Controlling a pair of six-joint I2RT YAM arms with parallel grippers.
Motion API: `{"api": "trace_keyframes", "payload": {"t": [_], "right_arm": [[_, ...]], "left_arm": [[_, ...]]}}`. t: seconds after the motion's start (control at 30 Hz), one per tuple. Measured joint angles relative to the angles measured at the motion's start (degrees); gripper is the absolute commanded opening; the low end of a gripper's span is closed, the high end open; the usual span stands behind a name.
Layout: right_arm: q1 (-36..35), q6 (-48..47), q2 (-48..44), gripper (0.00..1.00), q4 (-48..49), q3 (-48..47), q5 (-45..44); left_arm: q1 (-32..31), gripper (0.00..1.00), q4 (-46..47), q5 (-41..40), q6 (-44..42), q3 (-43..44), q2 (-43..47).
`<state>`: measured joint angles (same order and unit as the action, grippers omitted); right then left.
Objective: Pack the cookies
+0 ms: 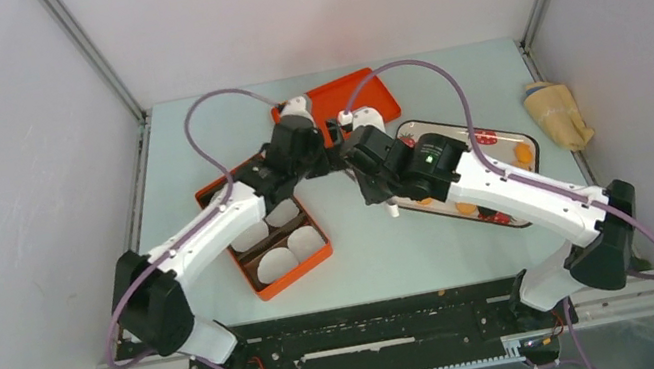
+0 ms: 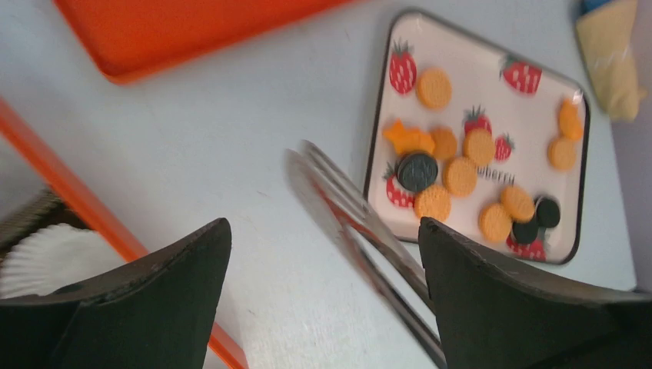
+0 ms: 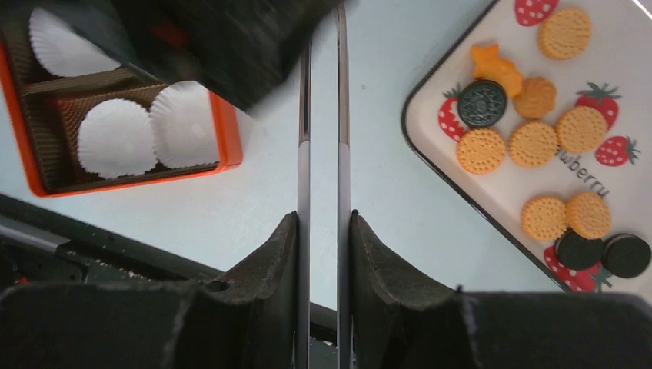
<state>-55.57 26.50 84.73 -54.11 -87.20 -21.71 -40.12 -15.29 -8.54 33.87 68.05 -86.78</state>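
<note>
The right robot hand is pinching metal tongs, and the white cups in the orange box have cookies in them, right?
Not quite. The white cups in the orange box are empty, as the right wrist view shows; the cookies lie on the strawberry tray. The right gripper does pinch the metal tongs.

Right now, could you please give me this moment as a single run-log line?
right hand: shut on tongs | left hand: open | cookies: on strawberry tray | visible paper cups: empty
</note>
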Motion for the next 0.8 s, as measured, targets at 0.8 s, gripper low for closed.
{"api": "trace_keyframes", "payload": {"t": [0.8], "right_arm": [[12.0, 1.5, -8.6, 0.53, 2.1, 15.8, -6.8]], "left_arm": [[15.4, 0.95, -29.4, -24.6, 9.7, -9.6, 23.8]]}}
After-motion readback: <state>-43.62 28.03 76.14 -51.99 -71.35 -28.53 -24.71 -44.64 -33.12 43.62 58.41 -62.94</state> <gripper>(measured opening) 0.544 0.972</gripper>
